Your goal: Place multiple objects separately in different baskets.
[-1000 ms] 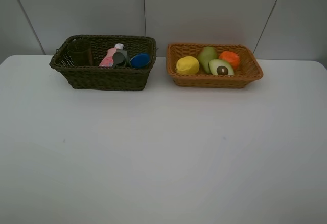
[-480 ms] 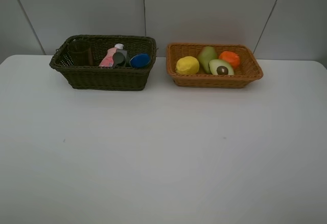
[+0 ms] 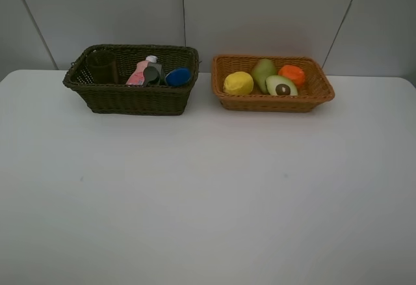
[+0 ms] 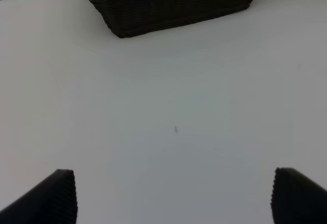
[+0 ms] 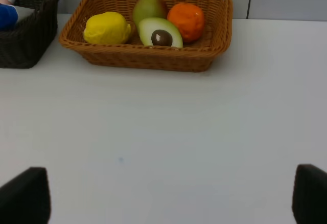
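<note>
The dark brown-green basket (image 3: 130, 99) at the back left holds the cup (image 3: 102, 66), the pink bottle (image 3: 138, 74), the black pump bottle (image 3: 151, 74) and a blue cap (image 3: 178, 76). The orange-tan basket (image 3: 273, 103) beside it holds the lemon (image 3: 238, 82), the pear (image 3: 262, 71), the avocado half (image 3: 281, 86) and the orange (image 3: 292, 74). Neither arm shows in the exterior view. My left gripper (image 4: 173, 196) stands open over bare table, well short of the dark basket (image 4: 173, 4). Open too, my right gripper (image 5: 171, 196) hangs well back from the tan basket (image 5: 143, 55).
The white table (image 3: 208, 187) stretches from the baskets to the near edge. A grey panelled wall (image 3: 260, 12) stands right behind the baskets. A small dark speck (image 4: 176, 129) marks the tabletop.
</note>
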You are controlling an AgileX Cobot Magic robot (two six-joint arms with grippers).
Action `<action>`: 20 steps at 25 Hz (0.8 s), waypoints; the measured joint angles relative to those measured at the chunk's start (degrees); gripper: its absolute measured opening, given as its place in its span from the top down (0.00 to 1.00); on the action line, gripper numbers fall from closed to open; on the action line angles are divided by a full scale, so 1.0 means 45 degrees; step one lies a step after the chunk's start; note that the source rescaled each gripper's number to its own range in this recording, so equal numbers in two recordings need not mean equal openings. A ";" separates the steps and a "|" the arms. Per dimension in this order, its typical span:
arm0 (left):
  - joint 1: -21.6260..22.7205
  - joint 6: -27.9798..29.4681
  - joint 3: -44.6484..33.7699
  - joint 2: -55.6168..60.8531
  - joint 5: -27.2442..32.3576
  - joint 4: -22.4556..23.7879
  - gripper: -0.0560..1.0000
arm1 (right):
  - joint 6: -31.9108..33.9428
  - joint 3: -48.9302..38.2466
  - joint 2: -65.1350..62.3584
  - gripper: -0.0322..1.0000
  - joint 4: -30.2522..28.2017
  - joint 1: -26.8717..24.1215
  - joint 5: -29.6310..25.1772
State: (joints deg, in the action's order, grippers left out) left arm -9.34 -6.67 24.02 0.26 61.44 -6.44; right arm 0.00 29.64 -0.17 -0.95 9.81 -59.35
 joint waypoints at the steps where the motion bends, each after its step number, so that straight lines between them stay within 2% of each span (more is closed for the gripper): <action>1: 0.0000 0.0000 0.0000 0.0000 0.0000 0.0000 0.00 | 0.0000 0.0000 0.0000 0.00 0.0000 0.0000 0.0000; 20: 0.0000 0.0000 0.0000 0.0000 0.0000 0.0000 0.00 | 0.0000 0.0000 0.0000 0.00 0.0000 0.0000 0.0000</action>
State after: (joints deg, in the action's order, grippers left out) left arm -9.34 -6.67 24.02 0.26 61.44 -6.44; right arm 0.00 29.64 -0.17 -0.95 9.81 -59.35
